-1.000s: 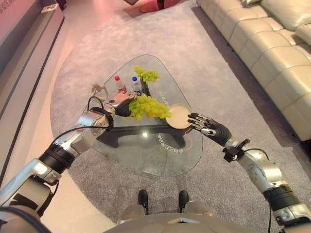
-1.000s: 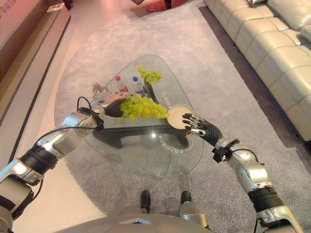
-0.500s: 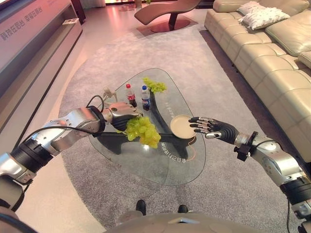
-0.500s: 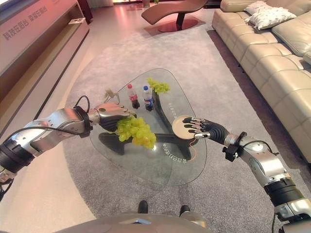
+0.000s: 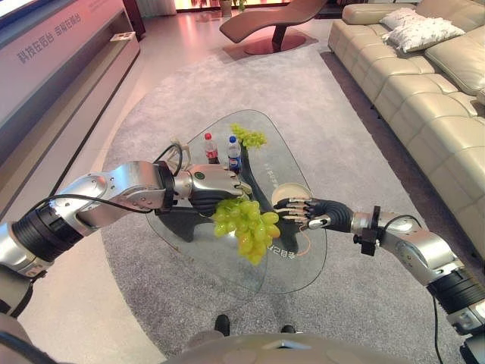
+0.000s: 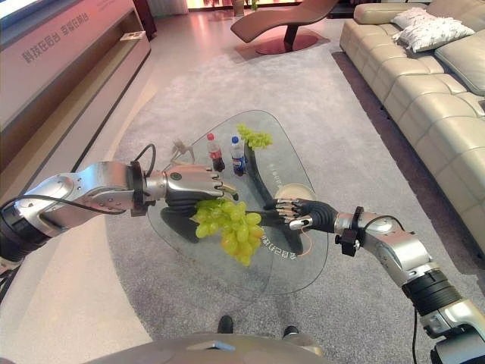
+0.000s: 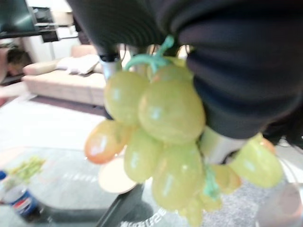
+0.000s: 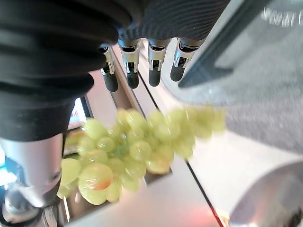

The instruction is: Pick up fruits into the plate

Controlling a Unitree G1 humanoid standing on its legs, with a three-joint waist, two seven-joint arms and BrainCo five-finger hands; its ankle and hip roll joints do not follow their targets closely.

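Green grape bunch (image 5: 246, 225), clasped in left hand (image 5: 214, 184) fingers, has lifted off the glass table (image 5: 189, 250) toward the plate (image 5: 292, 196); right hand (image 5: 307, 213), fingers extended, moves toward the grapes.

The glossy, smooth green grape bunch (image 5: 246, 225) hangs over a clear, reflective glass table (image 5: 227, 258) on matt grey carpet (image 5: 356, 303).

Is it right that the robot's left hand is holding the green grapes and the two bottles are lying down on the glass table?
Not quite. The left hand does hold the green grapes, but the left eye view shows the two bottles standing upright on the glass table.
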